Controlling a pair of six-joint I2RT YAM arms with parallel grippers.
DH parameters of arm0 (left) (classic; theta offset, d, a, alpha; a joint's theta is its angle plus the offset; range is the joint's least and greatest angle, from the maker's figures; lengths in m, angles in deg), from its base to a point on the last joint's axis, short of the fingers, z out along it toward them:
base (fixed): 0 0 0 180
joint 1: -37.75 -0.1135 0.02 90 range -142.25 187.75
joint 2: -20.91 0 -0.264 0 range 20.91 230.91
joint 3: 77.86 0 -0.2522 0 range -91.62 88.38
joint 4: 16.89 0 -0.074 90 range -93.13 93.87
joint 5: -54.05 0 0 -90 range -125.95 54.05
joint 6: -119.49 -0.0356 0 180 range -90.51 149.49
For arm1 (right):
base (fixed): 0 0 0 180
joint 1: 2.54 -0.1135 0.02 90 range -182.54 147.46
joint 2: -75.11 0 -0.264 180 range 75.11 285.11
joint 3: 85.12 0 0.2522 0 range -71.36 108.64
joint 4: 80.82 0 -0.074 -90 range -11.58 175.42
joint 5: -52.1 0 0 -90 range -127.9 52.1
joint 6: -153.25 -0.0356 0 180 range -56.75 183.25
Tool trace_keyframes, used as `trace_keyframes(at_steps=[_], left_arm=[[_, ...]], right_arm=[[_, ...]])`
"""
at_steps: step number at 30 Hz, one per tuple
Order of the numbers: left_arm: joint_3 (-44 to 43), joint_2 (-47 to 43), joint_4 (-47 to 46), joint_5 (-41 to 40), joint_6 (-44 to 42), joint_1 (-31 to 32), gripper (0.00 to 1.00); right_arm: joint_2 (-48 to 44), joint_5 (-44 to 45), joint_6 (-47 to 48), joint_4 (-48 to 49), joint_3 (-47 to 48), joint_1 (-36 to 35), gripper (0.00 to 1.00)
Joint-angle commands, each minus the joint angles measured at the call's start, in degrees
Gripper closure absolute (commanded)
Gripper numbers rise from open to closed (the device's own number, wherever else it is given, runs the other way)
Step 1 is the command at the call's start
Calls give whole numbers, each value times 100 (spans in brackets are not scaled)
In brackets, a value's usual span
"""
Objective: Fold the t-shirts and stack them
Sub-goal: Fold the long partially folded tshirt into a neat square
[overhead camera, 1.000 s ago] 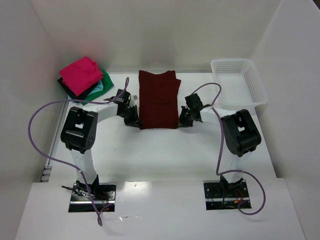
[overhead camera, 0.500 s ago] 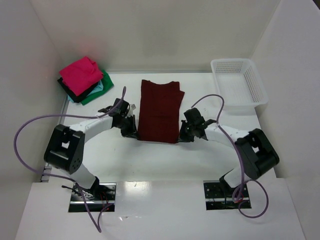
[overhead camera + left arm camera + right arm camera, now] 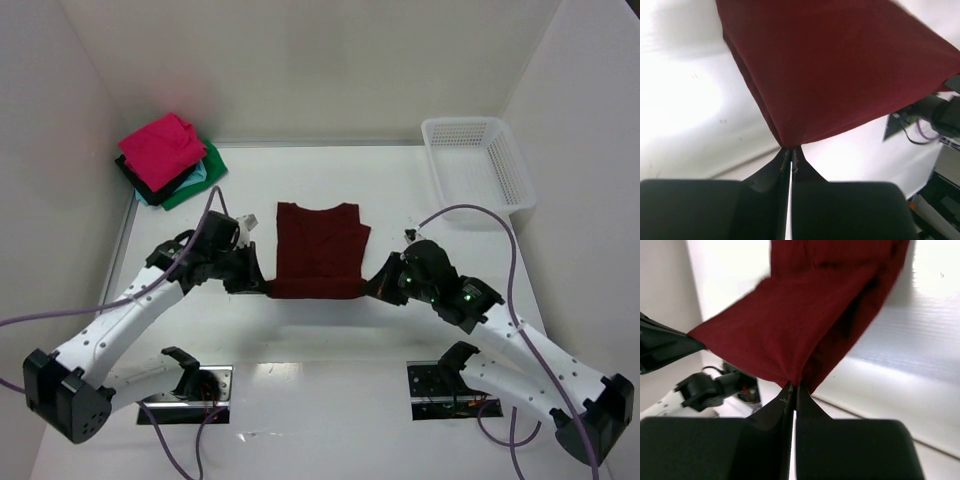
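My left hand (image 3: 255,280) is pinched shut on the near left corner of the maroon t-shirt (image 3: 318,250). My right hand (image 3: 380,286) is clamped tight on the near right corner. The shirt sits mid-worktop (image 3: 400,195), collar toward 12 o'clock, long axis running 12 to 6. Its near edge is stretched taut from 9 to 3 between my hands and lifted off the surface. The folded pile, pink t-shirt (image 3: 160,148) on top, lies at 10 o'clock. The basket (image 3: 512,172) is at 2.
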Motion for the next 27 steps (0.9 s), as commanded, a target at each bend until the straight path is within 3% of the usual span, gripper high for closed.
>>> trace_keyframes(at_steps=[1, 9, 18, 27], left_arm=[[-594, -463, 799, -196, 242, 33, 100], [-1368, 211, 467, -600, 67, 33, 100], [-2686, 1959, 35, -487, -743, -519, 100], [-3610, 3268, -211, -91, -1173, -1170, 100]], right_arm=[[-237, 309, -327, -658, 413, -35, 100], [754, 573, 384, 130, 1135, 210, 100], [2028, 504, 1280, 792, 1951, 1440, 100], [3312, 389, 1764, 1520, 2681, 1749, 100]])
